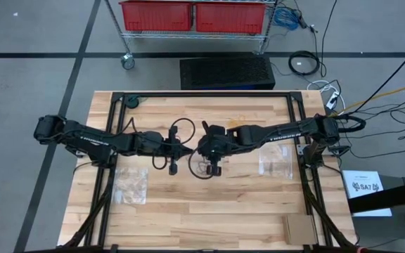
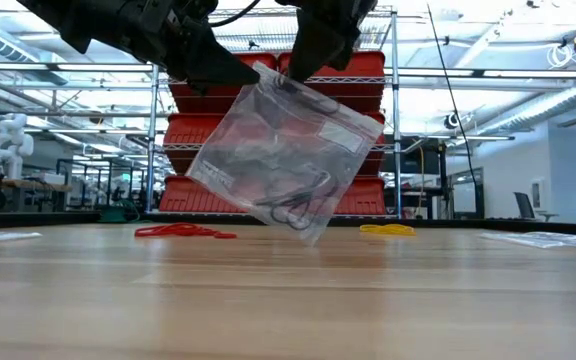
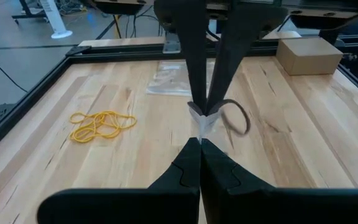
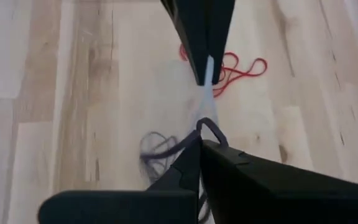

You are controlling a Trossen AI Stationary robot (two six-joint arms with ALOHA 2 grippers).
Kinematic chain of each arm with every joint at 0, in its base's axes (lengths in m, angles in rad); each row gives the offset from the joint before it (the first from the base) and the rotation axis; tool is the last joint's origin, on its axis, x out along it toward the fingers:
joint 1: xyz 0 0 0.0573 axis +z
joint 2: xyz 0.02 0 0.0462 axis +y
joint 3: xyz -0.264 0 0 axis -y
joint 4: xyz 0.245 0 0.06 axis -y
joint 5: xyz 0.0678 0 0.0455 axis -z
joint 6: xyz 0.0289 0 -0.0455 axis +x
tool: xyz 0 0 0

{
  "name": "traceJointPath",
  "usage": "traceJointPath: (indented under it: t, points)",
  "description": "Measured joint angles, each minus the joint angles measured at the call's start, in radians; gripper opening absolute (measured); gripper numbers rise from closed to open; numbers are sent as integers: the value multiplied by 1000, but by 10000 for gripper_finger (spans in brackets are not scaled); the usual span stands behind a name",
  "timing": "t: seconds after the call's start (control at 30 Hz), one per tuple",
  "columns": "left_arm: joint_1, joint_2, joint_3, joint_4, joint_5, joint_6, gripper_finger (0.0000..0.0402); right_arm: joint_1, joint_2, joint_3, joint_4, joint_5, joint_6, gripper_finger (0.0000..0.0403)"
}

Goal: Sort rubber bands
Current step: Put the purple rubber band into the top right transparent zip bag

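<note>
Grippers, left (image 2: pixel 230 70) and right (image 2: pixel 303 62), both clenched, the right on a black rubber band, the left on one clear bag (image 2: pixel 283 150) of black rubber bands (image 2: pixel 293 205), which it lifts above the table (image 2: pixel 288 300); red bands (image 2: pixel 178 231) and yellow bands (image 2: pixel 388 229) lie behind, two more bags (image 1: pixel 131 184) flat nearby.

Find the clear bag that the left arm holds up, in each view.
High: clear bag, center, between the arms.
Low: upper middle, hanging tilted, black bands inside.
Left wrist: only its pinched edge.
Right wrist: edge-on, middle.
Shared landmark in low and right wrist: red bands on the table.
</note>
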Motion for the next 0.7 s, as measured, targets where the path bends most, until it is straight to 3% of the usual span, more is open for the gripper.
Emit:
traceJointPath:
  t: [0.17, 0.4, 0.5, 0.7]
  points:
    - [0, 0, 0, 0, 0, 0, 0, -10, 1, -45, 4, -19, 27, 0]
    - [0, 0, 0, 2, 0, 0, 0, -34, 57, -83, 114, -232, 26, 0]
    - [0, 0, 0, 3, 0, 0, 0, -32, 81, -83, 140, -277, 25, 0]
    - [0, 0, 0, -1, 0, 0, 0, -17, 96, -83, 129, -208, 55, 26]
